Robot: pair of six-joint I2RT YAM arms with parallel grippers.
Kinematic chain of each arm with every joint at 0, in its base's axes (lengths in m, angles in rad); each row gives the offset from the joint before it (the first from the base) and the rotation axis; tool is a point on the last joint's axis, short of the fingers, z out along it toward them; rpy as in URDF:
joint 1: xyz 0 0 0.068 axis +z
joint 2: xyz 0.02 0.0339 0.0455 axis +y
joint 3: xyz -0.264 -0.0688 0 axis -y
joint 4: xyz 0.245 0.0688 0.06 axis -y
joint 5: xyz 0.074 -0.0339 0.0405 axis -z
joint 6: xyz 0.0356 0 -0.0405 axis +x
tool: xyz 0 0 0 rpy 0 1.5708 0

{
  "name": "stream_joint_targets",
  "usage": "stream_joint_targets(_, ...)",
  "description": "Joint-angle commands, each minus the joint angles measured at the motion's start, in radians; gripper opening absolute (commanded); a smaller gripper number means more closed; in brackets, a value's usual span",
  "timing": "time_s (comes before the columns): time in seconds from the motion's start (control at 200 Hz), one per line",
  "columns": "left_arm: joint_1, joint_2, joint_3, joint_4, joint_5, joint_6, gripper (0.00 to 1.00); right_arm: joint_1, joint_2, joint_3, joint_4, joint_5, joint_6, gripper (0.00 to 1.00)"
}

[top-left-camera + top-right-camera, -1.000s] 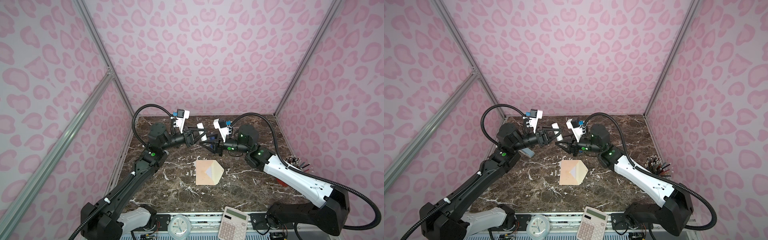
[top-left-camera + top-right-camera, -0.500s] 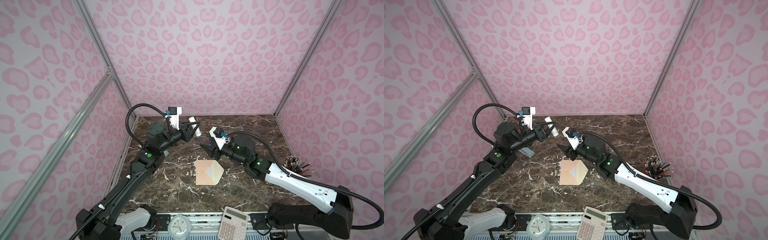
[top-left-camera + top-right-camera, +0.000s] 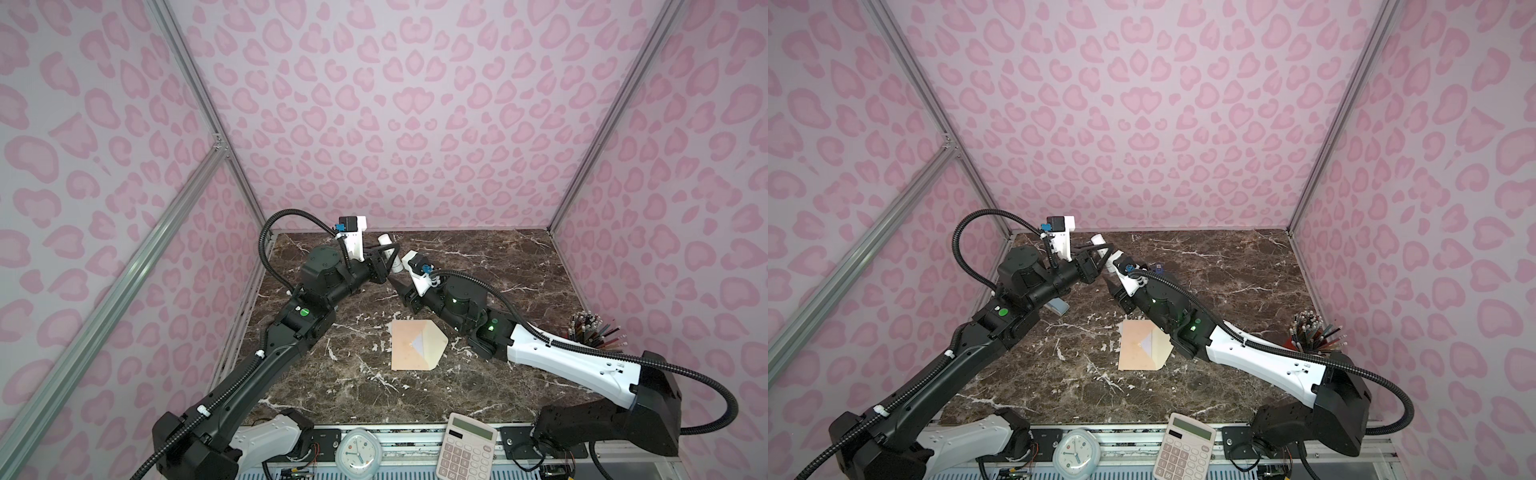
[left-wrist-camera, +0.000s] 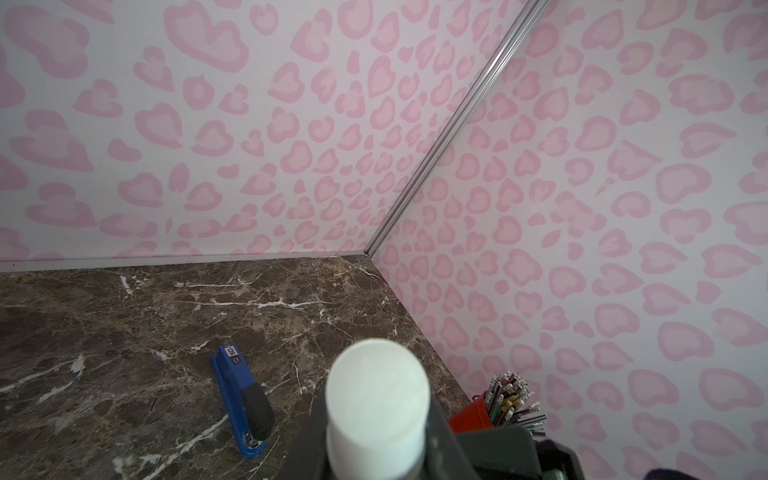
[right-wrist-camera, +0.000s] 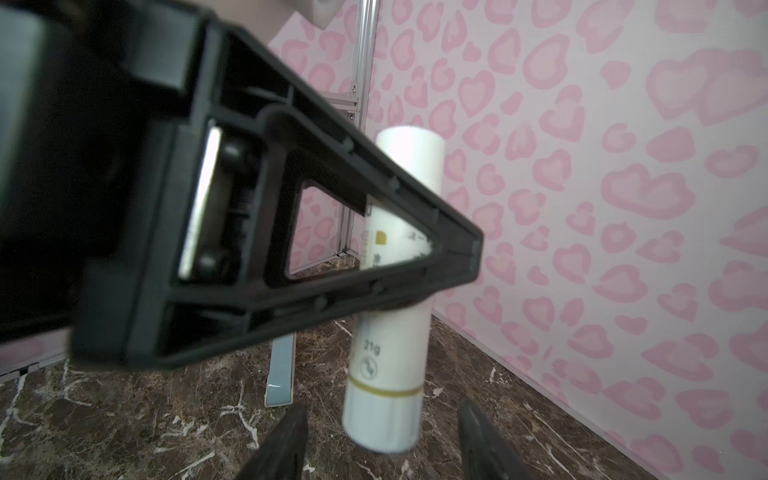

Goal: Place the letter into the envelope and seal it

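My left claw is clamped across the glue stick, raised over the bench's middle. The envelope lies mid-bench, nearward of both claws, flap pointing at the right edge. I can see the letter inside it. My right claw gapes empty at the stick's end. Only the right wrist view shows that gap, and only the top views show the envelope.

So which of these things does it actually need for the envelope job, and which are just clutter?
Needed: envelope; glue stick, held in the left claw. The letter is already in the envelope.
Just lying about: stapler, pencil cup, calculator, clock.
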Motion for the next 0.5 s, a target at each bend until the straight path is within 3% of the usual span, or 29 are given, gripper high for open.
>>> stream_joint_targets(0.0, -0.006, 0.005, 0.009, 0.033, -0.017, 0.005, 0.03, 0.013, 0.018, 0.009, 0.061, 0.03, 0.009, 0.58)
stream_joint_targets(0.18, -0.011, 0.009, 0.009, 0.033, -0.017, 0.01, 0.04, 0.015, 0.028, 0.01, 0.073, 0.078, 0.012, 0.49)
stream_joint_targets(0.495, -0.012, 0.006, -0.001, 0.028, -0.011, 0.015, 0.03, 0.013, 0.035, 0.029, 0.051, 0.078, 0.0, 0.24)
